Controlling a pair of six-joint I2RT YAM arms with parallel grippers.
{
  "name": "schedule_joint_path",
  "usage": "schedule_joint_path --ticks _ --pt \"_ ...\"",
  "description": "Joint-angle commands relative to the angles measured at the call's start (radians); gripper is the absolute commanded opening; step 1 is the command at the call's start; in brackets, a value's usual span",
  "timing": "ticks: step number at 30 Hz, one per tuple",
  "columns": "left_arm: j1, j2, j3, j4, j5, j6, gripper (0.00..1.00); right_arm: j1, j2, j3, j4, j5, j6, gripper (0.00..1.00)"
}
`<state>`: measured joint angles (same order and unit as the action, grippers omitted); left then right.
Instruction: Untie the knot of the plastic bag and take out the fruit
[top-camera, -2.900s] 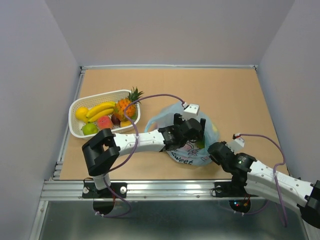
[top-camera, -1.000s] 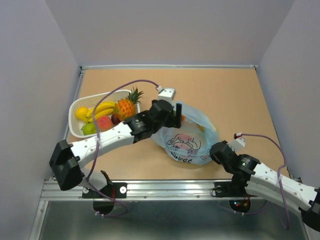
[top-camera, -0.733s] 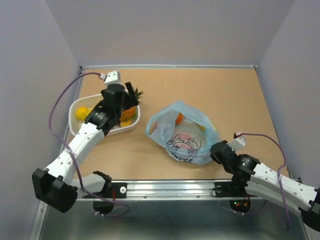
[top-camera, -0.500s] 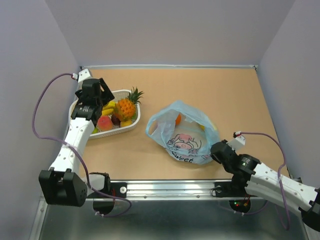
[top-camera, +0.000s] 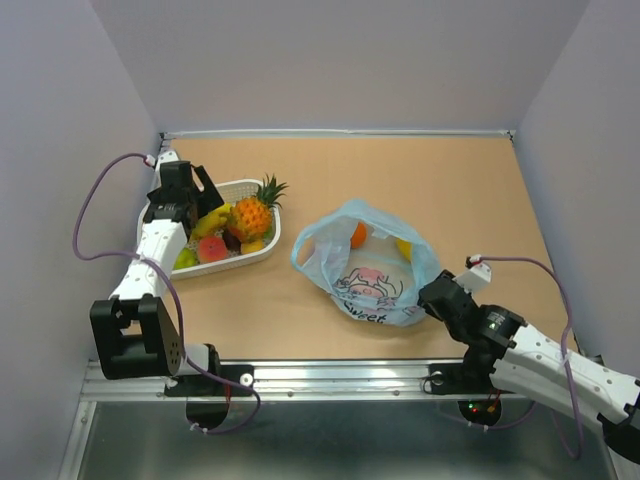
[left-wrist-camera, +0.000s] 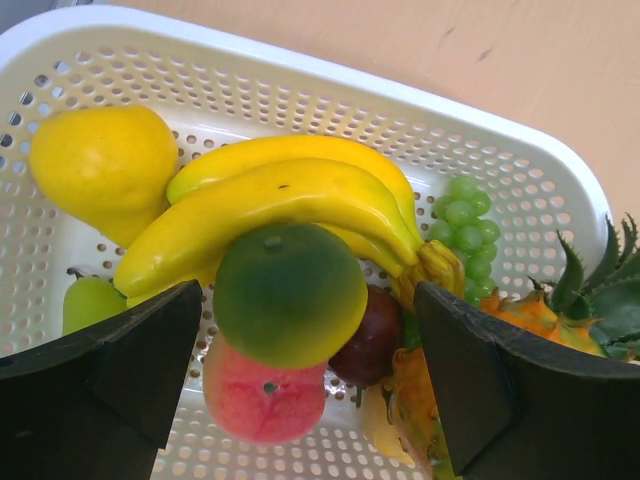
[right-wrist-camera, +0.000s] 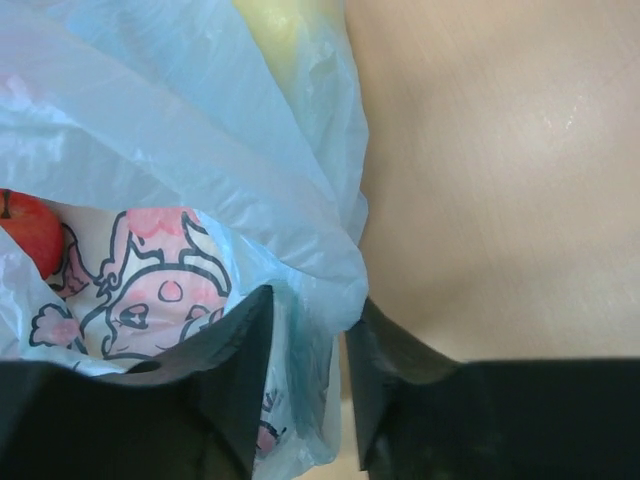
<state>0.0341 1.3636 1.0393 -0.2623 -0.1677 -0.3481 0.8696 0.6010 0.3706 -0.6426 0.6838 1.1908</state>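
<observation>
Left gripper wide open over basket, green fruit between fingers, apparently untouched; right gripper opening, letting go of bag.

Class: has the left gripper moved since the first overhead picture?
Yes. The left gripper swung left, from over the plastic bag to above the white basket.

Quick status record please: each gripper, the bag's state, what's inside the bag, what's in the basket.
left gripper: open, over the white basket; green fruit lies between its fingers, on the bananas
right gripper: opening, letting go of a fold of the plastic bag, at its near right edge
bag: mouth open, no knot visible
inside bag: orange, yellow fruit, red apple
in basket: pineapple, peach, grapes, plum
</observation>
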Motion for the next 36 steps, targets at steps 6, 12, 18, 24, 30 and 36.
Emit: schedule_joint_path --ticks 6,12,18,24,30,36 --pt "-0.002 -0.176 -0.051 0.052 -0.004 0.043 0.99 -0.006 0.085 0.163 0.027 -0.012 -0.167 0.74" --pt "-0.002 -0.261 -0.070 0.063 0.000 0.047 0.99 -0.006 0.147 0.307 -0.006 -0.119 -0.345 1.00" --pt "-0.002 -0.314 -0.078 0.072 0.034 0.052 0.99 -0.004 0.281 0.482 -0.129 0.069 -0.410 1.00" --pt "-0.002 -0.356 -0.096 0.080 0.039 0.054 0.99 -0.049 0.437 0.622 -0.192 0.256 -0.476 1.00" --pt "-0.002 -0.382 -0.104 0.090 0.057 0.055 0.99 -0.210 0.549 0.636 -0.062 0.174 -0.605 1.00" --pt "-0.002 -0.390 -0.105 0.094 0.073 0.058 0.99 -0.308 0.572 0.521 0.223 -0.107 -0.703 1.00"
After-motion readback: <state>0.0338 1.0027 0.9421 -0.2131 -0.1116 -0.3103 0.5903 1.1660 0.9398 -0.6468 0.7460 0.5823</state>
